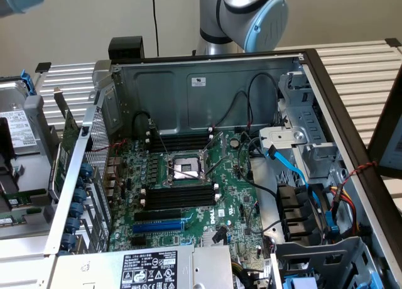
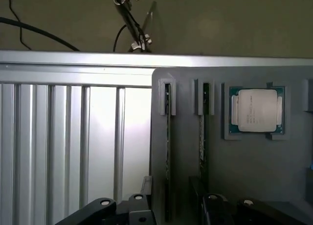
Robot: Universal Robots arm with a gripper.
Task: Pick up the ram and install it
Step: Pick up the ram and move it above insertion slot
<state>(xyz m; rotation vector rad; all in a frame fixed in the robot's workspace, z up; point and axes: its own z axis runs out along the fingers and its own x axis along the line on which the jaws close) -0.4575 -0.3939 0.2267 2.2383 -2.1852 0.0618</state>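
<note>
Two ram sticks stand on edge in slots of a grey holder tray [image 2: 254,171]: one ram [image 2: 167,151] and a second [image 2: 201,137] beside it. My gripper [image 2: 176,213] hovers over this tray, open, its black fingers [image 2: 122,210] apart on either side of the left stick and holding nothing. In the exterior view the open computer case [image 1: 207,81] shows the green motherboard [image 1: 232,201], with black memory slots [image 1: 179,198] in front of the processor socket [image 1: 185,169] and more slots [image 1: 179,140] behind it.
A processor chip [image 2: 257,110] lies in a recess of the tray near the sticks. Ribbed metal tabletop [image 2: 73,142] borders the tray. In the case are a blue slot [image 1: 157,227], a blue cable [image 1: 292,166], black cables and a drive cage [image 1: 308,138]. The arm's base [image 1: 242,16] stands behind the case.
</note>
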